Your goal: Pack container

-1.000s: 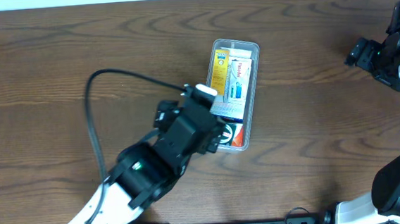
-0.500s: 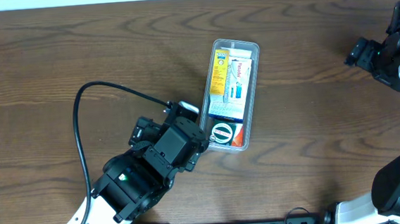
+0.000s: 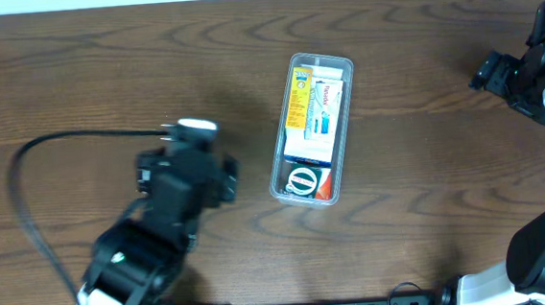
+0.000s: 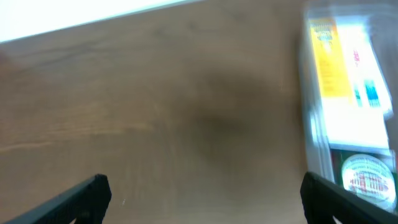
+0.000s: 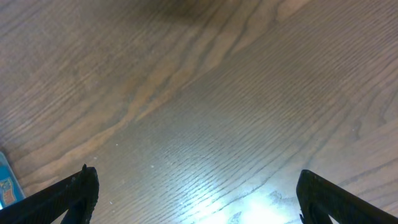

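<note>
A: Entry, left tool (image 4: 202, 193). We read its fingers (image 4: 93, 190) at the bottom corners of the wrist view, spread wide, with nothing gripped. Worktop (image 4: 155, 106) shows between them. Agree?

B: Agreed. The view is blurred, but the spread is plain. Where do we log the container (image 4: 306, 118)?

A: Ahead of the left tool and off to its right, well apart from either finger, lying flat on the worktop. From overhead we place it between the two tools, nearer the left one.

B: Contents, as far as we can read them: a yellow box (image 3: 297, 98) lies along the wall nearest the left tool. A white box (image 3: 322, 110) with blue print sits just beside it on the far side. A round green-and-white label (image 3: 304, 181) lies at the end closest to the left tool. The print is too small for us to read.

A: Noted. Right tool (image 5: 198, 186)?

B: Its fingers are also spread wide and hold nothing, with wood grain beneath them. The container sits well apart from it, toward the left arm's side.

A: We also note a black cable (image 3: 42, 154) looping out behind the left tool, on the side away from the container.
</note>
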You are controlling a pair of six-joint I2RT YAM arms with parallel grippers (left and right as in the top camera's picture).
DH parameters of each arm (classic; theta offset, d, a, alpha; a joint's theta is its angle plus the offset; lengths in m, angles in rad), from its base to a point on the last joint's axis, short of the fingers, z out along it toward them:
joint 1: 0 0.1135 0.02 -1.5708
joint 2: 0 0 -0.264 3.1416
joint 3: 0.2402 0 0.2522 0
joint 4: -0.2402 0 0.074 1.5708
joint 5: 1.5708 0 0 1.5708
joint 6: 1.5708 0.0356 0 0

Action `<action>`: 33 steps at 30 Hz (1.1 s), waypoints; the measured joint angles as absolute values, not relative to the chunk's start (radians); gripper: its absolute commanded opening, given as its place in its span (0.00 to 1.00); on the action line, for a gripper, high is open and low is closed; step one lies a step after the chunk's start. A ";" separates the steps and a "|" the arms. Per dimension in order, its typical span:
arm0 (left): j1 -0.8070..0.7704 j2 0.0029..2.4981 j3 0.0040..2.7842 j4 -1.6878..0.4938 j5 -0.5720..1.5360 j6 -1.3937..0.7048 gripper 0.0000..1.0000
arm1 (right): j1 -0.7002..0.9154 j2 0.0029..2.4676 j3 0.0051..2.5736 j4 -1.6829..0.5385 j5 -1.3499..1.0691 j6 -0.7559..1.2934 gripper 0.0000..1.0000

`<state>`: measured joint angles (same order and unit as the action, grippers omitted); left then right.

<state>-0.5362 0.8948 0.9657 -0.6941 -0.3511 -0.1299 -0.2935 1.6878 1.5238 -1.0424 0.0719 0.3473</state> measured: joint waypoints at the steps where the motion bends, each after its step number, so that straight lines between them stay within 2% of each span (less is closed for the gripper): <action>1: -0.475 0.864 0.927 -0.630 -0.316 -0.130 0.98 | -0.294 1.688 1.524 -1.042 0.072 0.348 0.99; 7: -0.180 0.684 0.598 -0.208 -0.061 -0.103 0.98 | -0.294 1.688 1.524 -1.043 0.072 0.347 0.99; 9: -0.126 0.621 0.460 -0.058 0.013 -0.099 0.98 | -0.294 1.688 1.524 -1.043 0.072 0.347 0.99; 14: -0.085 0.444 0.167 0.138 0.109 -0.096 0.98 | -0.294 1.688 1.524 -1.044 0.072 0.348 0.99; 19: -0.070 0.278 0.007 0.127 0.143 -0.096 0.98 | -0.294 1.688 1.524 -1.043 0.072 0.347 0.99; 26: -0.040 0.199 0.007 0.006 0.154 -0.096 0.98 | -0.294 1.688 1.524 -1.043 0.072 0.347 0.99; 33: -0.033 0.094 0.015 -0.015 0.147 -0.096 0.98 | -0.294 1.688 1.524 -1.043 0.072 0.347 0.99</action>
